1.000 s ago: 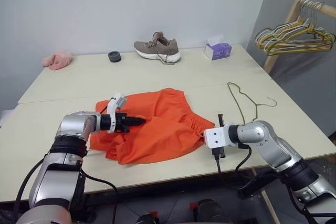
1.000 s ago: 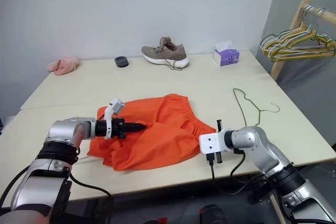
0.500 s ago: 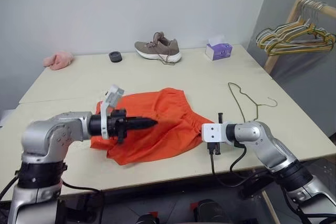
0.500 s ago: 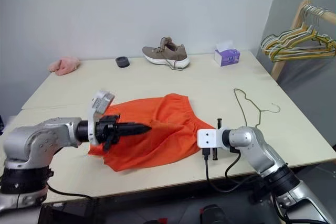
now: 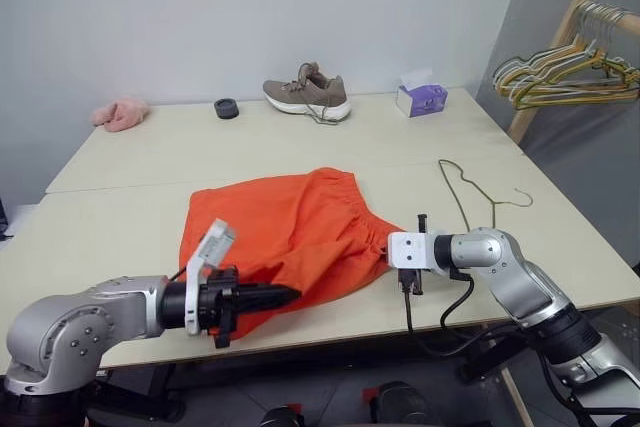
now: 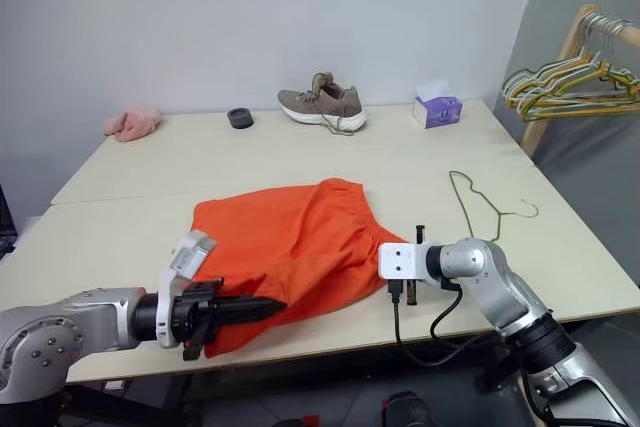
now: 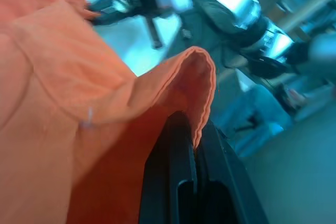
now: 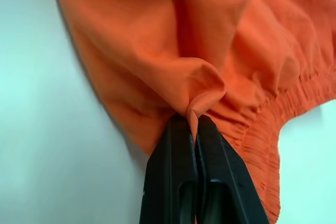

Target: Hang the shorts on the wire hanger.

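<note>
Orange shorts [image 5: 285, 232] lie near the table's [image 5: 120, 162] front edge, each side clamped in a closed gripper, left [image 5: 283, 296] and right [image 8: 195, 124], probably for spreading; the wire hanger [image 5: 478, 190] waits toward the right edge

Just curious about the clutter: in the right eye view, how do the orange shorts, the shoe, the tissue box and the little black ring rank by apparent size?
Largest to smallest:
1. shorts
2. shoe
3. tissue box
4. black ring

Your left gripper [image 5: 285, 296] has drawn back from over the middle of the shorts [image 5: 290, 232] toward the table's near edge [image 5: 330, 332], carrying a pinched fold along; the orange fabric now lies stretched out flatter and wider.
</note>
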Controlling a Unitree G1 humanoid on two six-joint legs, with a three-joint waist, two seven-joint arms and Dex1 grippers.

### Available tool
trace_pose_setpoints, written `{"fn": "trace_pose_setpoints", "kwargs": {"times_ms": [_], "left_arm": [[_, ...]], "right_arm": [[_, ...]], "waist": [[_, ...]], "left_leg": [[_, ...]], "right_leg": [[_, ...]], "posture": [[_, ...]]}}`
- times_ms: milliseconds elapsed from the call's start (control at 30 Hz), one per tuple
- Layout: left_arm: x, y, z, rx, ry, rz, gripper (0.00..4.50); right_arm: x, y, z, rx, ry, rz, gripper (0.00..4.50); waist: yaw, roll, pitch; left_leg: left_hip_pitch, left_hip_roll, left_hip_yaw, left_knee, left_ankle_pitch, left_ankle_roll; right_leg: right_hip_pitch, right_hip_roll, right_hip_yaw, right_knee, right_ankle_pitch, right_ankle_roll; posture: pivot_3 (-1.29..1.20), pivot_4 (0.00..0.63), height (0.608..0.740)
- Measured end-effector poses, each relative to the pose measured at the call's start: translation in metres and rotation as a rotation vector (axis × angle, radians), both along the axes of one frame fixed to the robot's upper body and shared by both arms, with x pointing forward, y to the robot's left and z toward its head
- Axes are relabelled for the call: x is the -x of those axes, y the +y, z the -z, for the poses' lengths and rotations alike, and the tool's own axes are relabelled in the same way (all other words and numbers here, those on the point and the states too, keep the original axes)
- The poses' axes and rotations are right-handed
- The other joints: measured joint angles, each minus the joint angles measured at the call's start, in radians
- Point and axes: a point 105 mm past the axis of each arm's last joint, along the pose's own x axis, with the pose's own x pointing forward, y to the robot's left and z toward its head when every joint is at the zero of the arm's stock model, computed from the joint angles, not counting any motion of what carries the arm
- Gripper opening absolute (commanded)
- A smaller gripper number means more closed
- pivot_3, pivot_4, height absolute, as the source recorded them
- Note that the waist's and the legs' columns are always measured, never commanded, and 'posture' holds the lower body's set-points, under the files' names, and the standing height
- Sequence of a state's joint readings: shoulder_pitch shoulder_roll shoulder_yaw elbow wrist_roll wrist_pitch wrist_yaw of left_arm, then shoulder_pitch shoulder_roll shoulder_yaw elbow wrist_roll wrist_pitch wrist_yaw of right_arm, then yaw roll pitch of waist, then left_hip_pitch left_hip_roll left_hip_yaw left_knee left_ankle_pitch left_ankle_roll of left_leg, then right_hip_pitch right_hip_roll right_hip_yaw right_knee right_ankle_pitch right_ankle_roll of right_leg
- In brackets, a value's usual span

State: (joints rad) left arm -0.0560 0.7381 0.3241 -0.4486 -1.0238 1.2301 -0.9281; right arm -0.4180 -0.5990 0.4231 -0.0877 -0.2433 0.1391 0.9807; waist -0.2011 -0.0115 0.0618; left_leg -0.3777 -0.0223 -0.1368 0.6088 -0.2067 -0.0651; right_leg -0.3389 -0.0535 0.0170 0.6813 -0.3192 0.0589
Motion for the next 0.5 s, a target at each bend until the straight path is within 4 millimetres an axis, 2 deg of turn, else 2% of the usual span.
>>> {"fn": "trace_pose_setpoints", "kwargs": {"times_ms": [133, 300, 433, 500], "left_arm": [[-0.022, 0.027, -0.014, 0.006, -0.08, -0.163, 0.01], [-0.042, 0.057, -0.027, -0.04, -0.148, -0.282, 0.01], [-0.076, 0.076, -0.056, -0.044, -0.279, -0.35, 0.01], [-0.103, 0.078, -0.069, -0.031, -0.344, -0.38, 0.01]], "right_arm": [[0.008, 0.0, -0.004, -0.017, 0.06, -0.014, 0.0], [0.022, 0.011, -0.019, -0.113, 0.188, -0.018, 0.0], [0.013, 0.022, -0.036, -0.188, 0.221, 0.019, 0.0], [-0.001, 0.028, -0.045, -0.223, 0.214, 0.049, 0.0]], "waist": [[0.005, 0.0, 0.0], [0.006, 0.0, 0.0], [0.007, 0.0, 0.0], [0.009, -0.001, 0.0]], "left_leg": [[0.0, 0.0, 0.0, 0.0, 0.0, 0.0], [-0.002, 0.0, 0.0, -0.001, 0.0, 0.0], [-0.001, -0.001, 0.0, 0.0, 0.0, 0.0], [0.0, -0.001, -0.001, 0.0, 0.0, 0.0]], "right_leg": [[-0.003, 0.0, 0.0, -0.001, 0.0, 0.0], [-0.004, 0.0, 0.0, -0.001, 0.0, 0.0], [-0.006, 0.0, -0.001, 0.0, 0.0, 0.001], [-0.004, 0.0, -0.002, 0.0, 0.001, 0.001]], "posture": [[-0.22, 0.0, 0.74], [-0.21, 0.0, 0.74], [-0.21, 0.0, 0.74], [-0.21, 0.0, 0.74]]}}
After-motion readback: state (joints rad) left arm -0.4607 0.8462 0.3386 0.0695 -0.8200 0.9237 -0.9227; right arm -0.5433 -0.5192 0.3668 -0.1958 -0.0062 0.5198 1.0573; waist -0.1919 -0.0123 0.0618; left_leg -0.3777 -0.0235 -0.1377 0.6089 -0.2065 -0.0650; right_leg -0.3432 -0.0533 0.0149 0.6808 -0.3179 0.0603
